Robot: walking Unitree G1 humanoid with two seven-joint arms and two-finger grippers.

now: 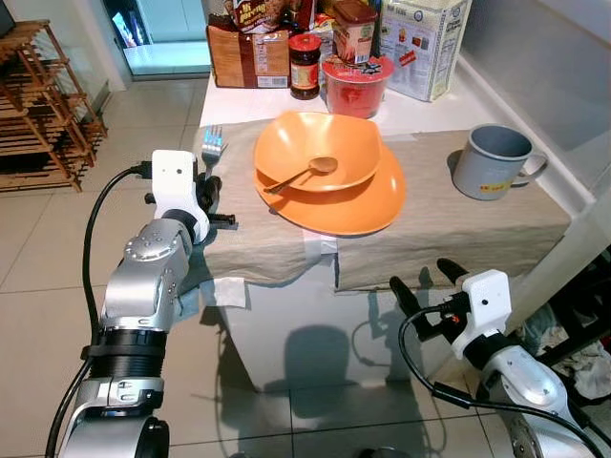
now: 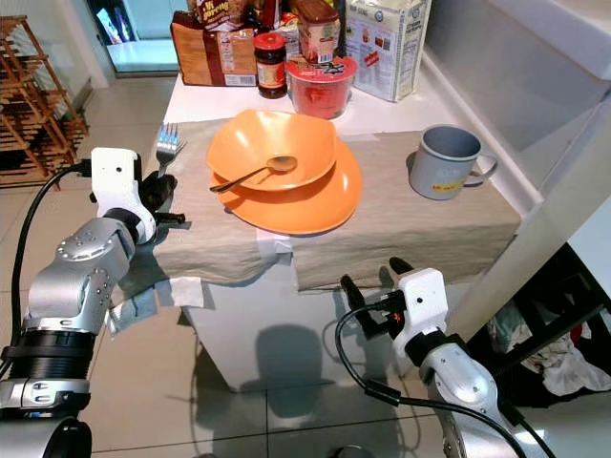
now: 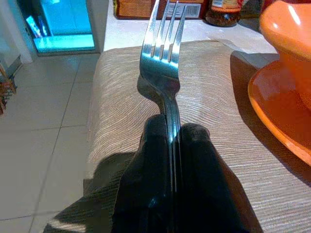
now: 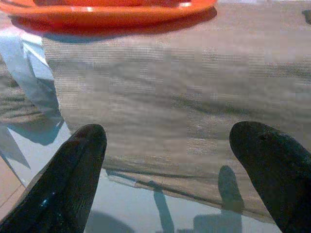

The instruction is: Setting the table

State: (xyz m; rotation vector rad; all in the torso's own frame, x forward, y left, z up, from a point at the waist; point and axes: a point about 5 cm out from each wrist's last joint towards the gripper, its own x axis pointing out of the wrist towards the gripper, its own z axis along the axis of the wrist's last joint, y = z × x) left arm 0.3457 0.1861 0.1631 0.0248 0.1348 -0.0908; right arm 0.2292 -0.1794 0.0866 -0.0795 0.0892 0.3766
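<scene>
The left hand (image 3: 170,145) is pinching the fork (image 3: 165,73) by its handle over the placemat (image 1: 258,239), the orange plate (image 1: 353,205) just to its right. The eye views add the spoon (image 1: 301,174) in the bowl (image 1: 315,148) and the right hand (image 1: 420,277) spreading wide, gripping nothing, before the bench (image 1: 286,315) edge.

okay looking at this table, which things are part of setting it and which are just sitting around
Part of the job: fork held in the left gripper, orange bowl with spoon, orange plate, grey mug, placemats.

Just sitting around: jars, boxes, wooden rack.
</scene>
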